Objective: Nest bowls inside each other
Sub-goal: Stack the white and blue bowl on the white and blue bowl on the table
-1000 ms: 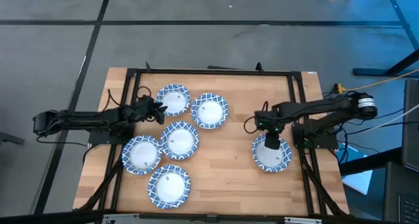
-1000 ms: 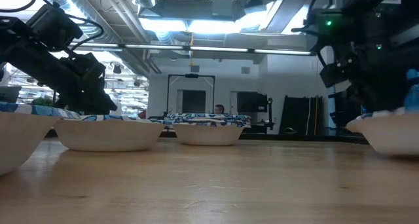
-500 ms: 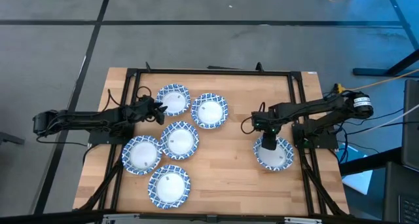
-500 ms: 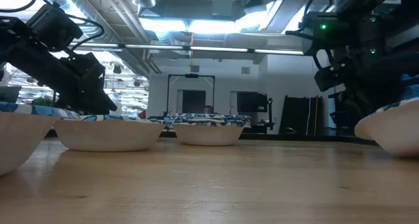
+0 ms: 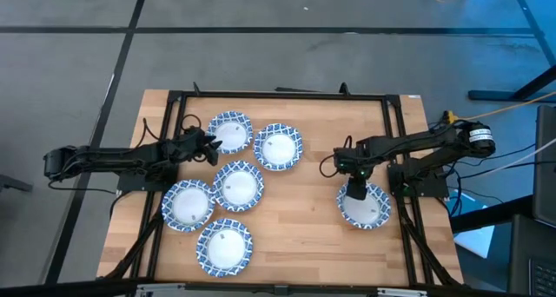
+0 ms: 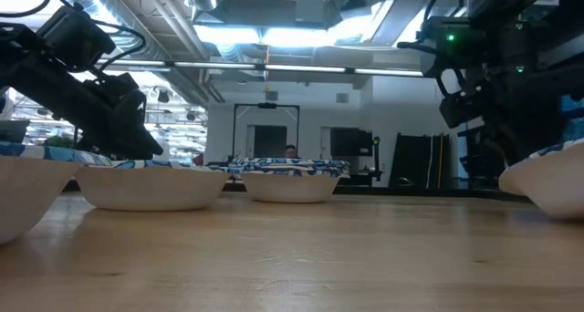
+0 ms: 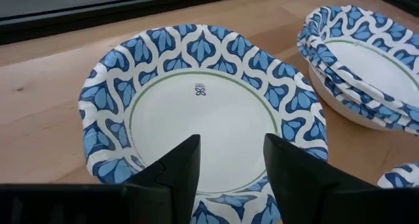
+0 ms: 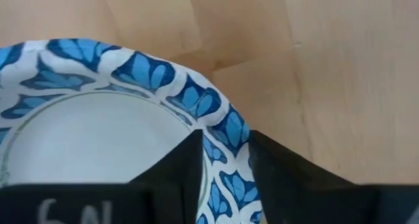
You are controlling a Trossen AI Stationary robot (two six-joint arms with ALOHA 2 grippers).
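Six places on the table hold blue-and-white patterned bowls. Five cluster on the table's left half: the far-left bowl, a stack, and three nearer ones. A lone bowl sits on the right. My left gripper is open, its fingers over the near rim of the far-left bowl; I cannot tell whether they touch it. My right gripper is part open around the lone bowl's rim. My right gripper straddles the lone bowl's patterned rim on the bowl's left side, one finger inside the bowl and one outside. The fingers come from above, pointing down. In the low view the bowl looks tilted, its underside near the table.
The black frame rail runs around the tabletop, with both arm bases at its sides. Bare wood lies between the left cluster and the lone bowl. Beyond the far edge the low view shows a room with a person.
My right gripper has shifted slightly toward the table's left, from over the lone bowl to its left rim. That bowl has slid a little toward the right edge and now sits tilted in the low view. The left arm has kept still.
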